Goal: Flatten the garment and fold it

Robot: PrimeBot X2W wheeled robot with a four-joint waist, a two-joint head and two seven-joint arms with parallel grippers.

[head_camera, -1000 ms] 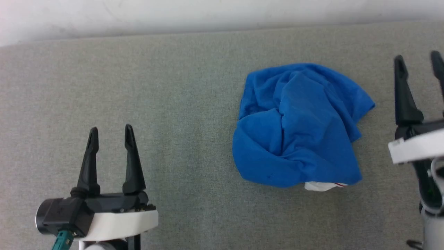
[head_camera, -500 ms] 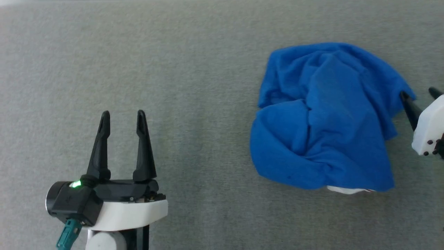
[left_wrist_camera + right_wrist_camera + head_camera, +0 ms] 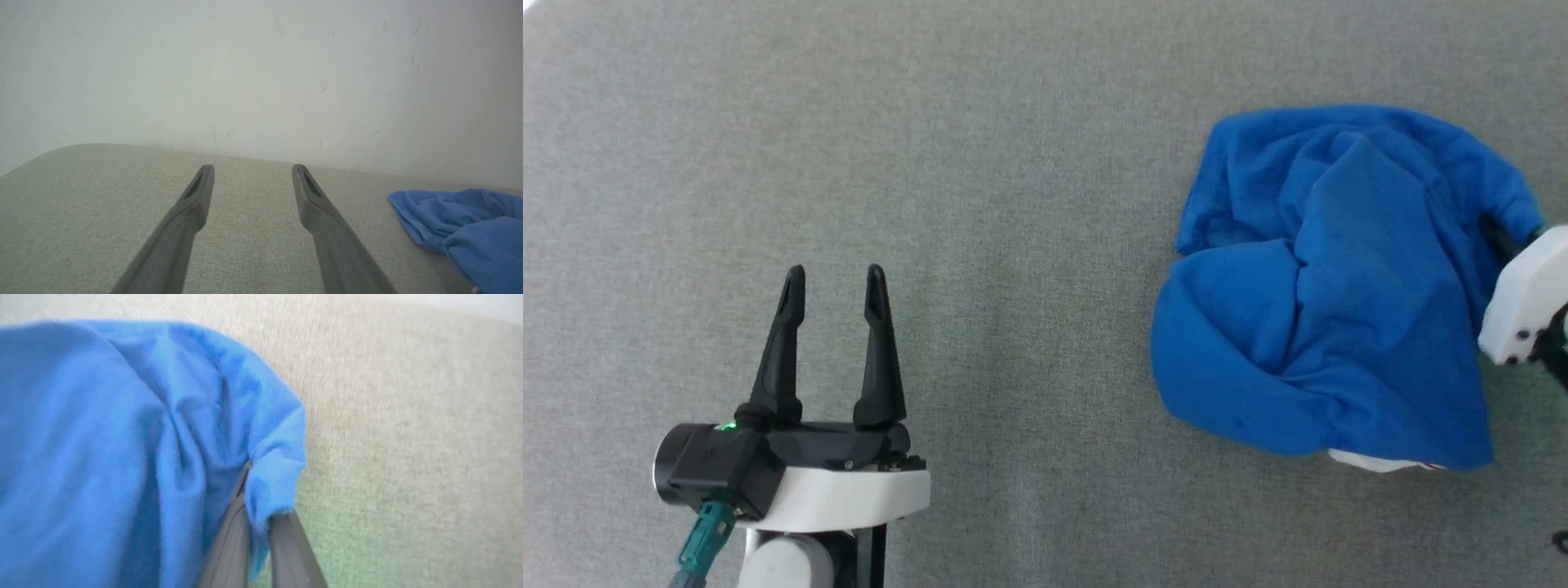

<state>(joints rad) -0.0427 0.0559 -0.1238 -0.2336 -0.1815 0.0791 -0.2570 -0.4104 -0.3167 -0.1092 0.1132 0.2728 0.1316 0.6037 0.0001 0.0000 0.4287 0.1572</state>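
I had the right gripper [image 3: 261, 498] pinching the garment [image 3: 1323, 294].
It lay as crumpled soft jersey on grey weave [image 3: 1013, 204]; left gripper [image 3: 835, 278] gaped.

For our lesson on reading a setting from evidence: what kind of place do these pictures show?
Probably an indoor robot test bench: a wide grey fabric-covered surface set against a plain, scuffed white wall, with one crumpled blue garment lying on it.
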